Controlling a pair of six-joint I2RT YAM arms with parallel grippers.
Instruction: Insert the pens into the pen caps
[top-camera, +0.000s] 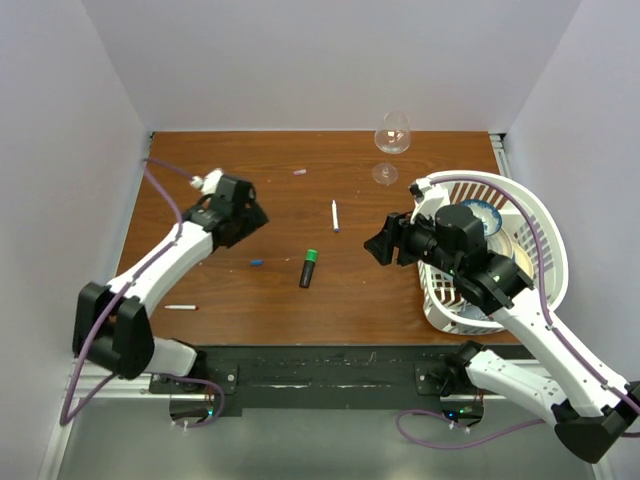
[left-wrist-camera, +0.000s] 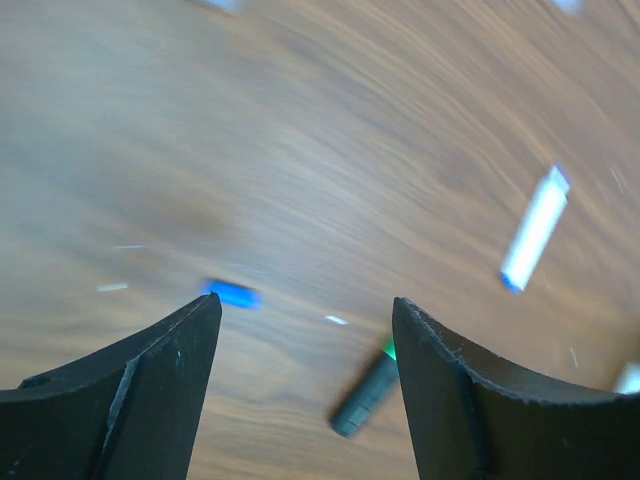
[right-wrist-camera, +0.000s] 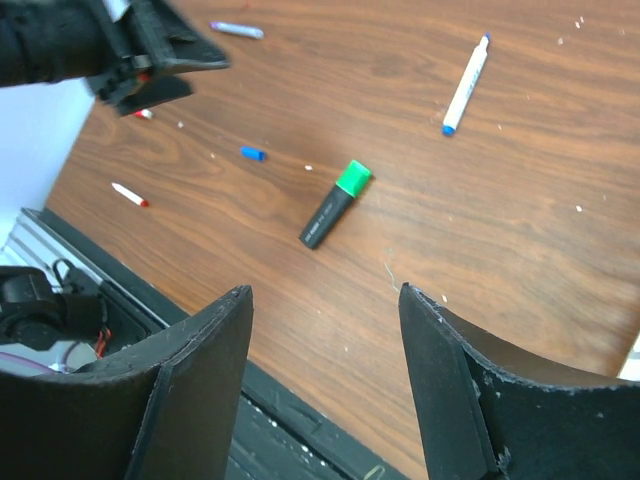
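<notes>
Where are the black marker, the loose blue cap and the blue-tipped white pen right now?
black marker (right-wrist-camera: 322, 222): right wrist view, middle of its black barrel, below the green end.
blue cap (right-wrist-camera: 252, 153): right wrist view, centre of the cap.
white pen (right-wrist-camera: 468, 82): right wrist view, middle of its white barrel.

Left wrist view blurs the white pen (left-wrist-camera: 535, 228) and blue cap (left-wrist-camera: 232, 294).

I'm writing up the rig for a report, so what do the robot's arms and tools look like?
The left arm and right arm are white with black joints, each trailing a purple cable. The left tool and right tool have black, wedge-shaped fingers.
</notes>
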